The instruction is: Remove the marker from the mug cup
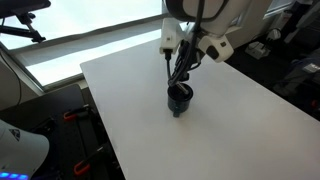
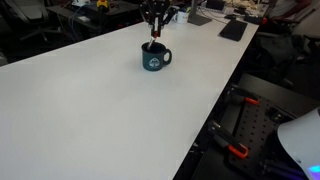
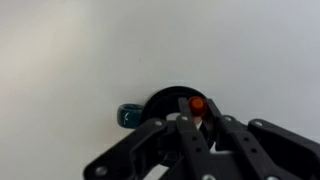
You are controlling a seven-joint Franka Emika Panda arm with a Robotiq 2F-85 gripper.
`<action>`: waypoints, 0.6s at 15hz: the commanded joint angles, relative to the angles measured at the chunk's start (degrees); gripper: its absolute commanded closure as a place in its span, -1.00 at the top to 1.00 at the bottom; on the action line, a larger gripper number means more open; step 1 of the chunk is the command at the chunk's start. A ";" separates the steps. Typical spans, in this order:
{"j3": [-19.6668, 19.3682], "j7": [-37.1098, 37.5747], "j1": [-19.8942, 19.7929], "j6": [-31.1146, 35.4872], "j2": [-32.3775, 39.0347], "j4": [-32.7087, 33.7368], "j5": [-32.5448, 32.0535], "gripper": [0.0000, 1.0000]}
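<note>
Gripper (image 3: 197, 120) closed in a pinch on the marker (image 3: 197, 104), which stands in the mug cup (image 2: 155, 60).
In the wrist view the marker's reddish-orange end shows between the pressed-together fingers, over the mug's dark mouth; its shaft below is hidden. The mug stands upright on the white table (image 2: 90, 110), its handle (image 3: 128, 116) out to one side. In both exterior views it sits away from the table edges, with open surface on every side.
</note>
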 commanded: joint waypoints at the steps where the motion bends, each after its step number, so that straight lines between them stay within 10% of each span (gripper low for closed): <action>1: -0.33 3.10 1.93 2.59 -5.46 -2.34 -2.60 -0.90; 9: 1.47 0.23 3.03 5.13 -7.22 -0.99 -3.08 -0.90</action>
